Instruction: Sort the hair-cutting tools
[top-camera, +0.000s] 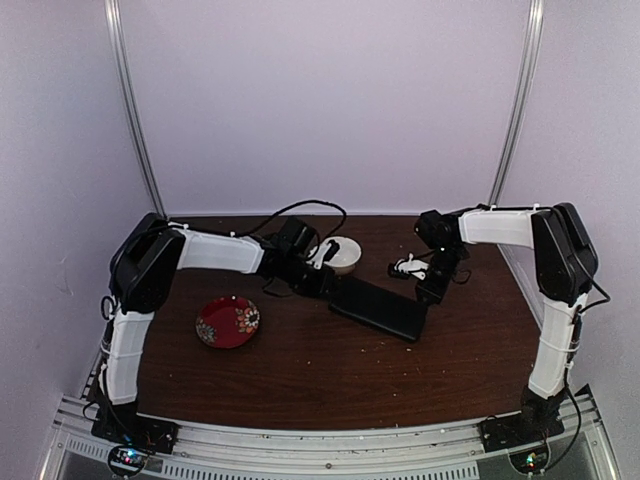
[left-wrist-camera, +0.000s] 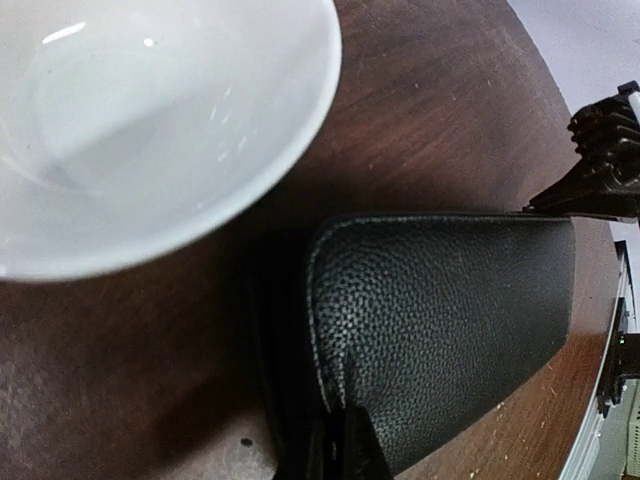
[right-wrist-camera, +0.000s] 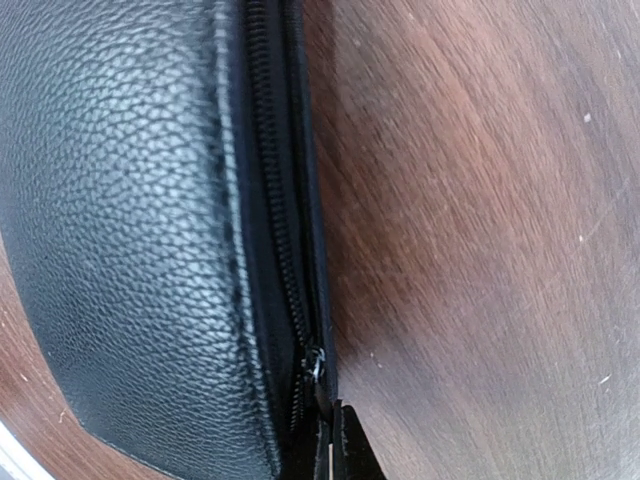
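Observation:
The scissors and the black stick tool are out of view. A flat black zipped case lies at mid-table. My left gripper is at its left end. In the left wrist view the left gripper is shut, pinching the case's stitched edge. My right gripper is at the case's right end. In the right wrist view the right gripper is shut on the zipper pull on the side of the case. The zipper looks closed along the visible length.
A white bowl stands just behind the case's left end, close to my left gripper, and it looks empty in the left wrist view. A red patterned plate sits at the front left. Side walls enclose the brown table.

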